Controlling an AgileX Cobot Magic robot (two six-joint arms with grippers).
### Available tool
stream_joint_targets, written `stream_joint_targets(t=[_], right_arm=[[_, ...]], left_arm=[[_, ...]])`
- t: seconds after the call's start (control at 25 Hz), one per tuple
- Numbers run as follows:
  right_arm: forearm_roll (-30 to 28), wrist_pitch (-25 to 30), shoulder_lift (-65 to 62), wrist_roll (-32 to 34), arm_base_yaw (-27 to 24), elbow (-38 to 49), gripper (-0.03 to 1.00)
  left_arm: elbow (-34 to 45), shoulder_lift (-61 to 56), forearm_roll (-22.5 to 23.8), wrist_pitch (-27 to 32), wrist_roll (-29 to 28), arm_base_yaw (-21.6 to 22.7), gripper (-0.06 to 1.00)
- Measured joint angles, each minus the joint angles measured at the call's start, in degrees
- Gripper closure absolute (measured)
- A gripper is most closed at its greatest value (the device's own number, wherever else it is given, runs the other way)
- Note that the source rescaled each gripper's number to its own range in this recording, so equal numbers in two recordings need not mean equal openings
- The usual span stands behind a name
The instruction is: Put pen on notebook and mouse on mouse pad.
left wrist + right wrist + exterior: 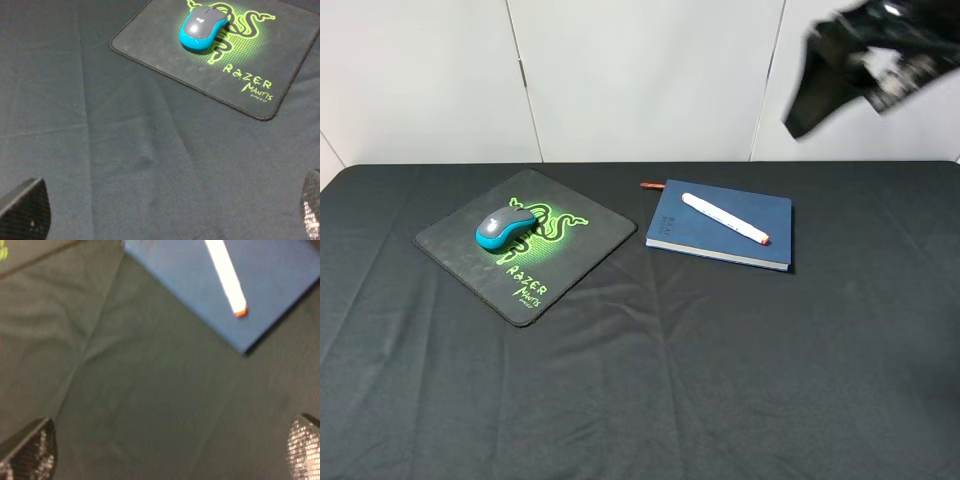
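The grey and teal mouse [505,226] [202,26] rests on the black mouse pad [460,245] [160,50], over its green snake logo. Diagonally across the dark blue notebook [760,212] [280,275] lies the white pen [724,217] [226,275], orange-red tip toward the notebook's near right corner. My left gripper [167,212] is open above bare cloth, short of the pad. My right gripper [166,450] is open too, high above the cloth near the notebook's corner. In the exterior high view the right arm [865,65] is a blurred black shape at the upper right. The left arm is out of that view.
A black cloth [650,380] with soft creases covers the whole table. White wall panels [640,70] stand behind its far edge. A small reddish-brown ribbon tab [651,185] sticks out at the notebook's far left corner.
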Motion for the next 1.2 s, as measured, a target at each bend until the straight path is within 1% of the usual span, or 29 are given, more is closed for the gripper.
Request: stream_joint_targets(t=[0.24,0.52,0.6,0.68,0.8,0.92,1.0,1.12,1.2], right_arm=[[0.39,0.11,-16.38,0.52,0.00,15.04,-0.03],[0.50,0.18,-35.72,0.57,0.00,28.81,-0.03],[0.60,0.06,-41.61,0.57,-0.97,32.41,-0.03],[0.60,-0.90,-48.33,0.57,-4.04,35.85,-0.03],[0.01,-3.91,-57.35,0.57,-10.90,40.40,-0.03],[-1.37,-6.19,-65.17,0.57,-17.63,43.53,-0.03],[-2.09,-6.83,-69.26,0.62,-20.65,44.96,-0.03],[-2.45,-9.29,-73.70,0.70,-23.34,45.80,-0.03],[-2.65,-10.25,-74.37,0.70,-23.50,46.70,-0.03]], left_arm=[[0.00,0.00,0.00,0.00,0.00,0.00,-0.06],[0.00,0.00,0.00,0.00,0.00,0.00,-0.06],[0.00,0.00,0.00,-0.05,0.00,0.00,-0.06],[0.00,0.00,0.00,-0.05,0.00,0.00,-0.06],[0.00,0.00,0.00,-0.05,0.00,0.00,-0.06],[0.00,0.00,0.00,-0.05,0.00,0.00,-0.06],[0.00,0.00,0.00,-0.05,0.00,0.00,-0.06],[0.00,0.00,0.00,-0.05,0.00,0.00,-0.06],[0.00,0.00,0.00,-0.05,0.00,0.00,-0.06]])
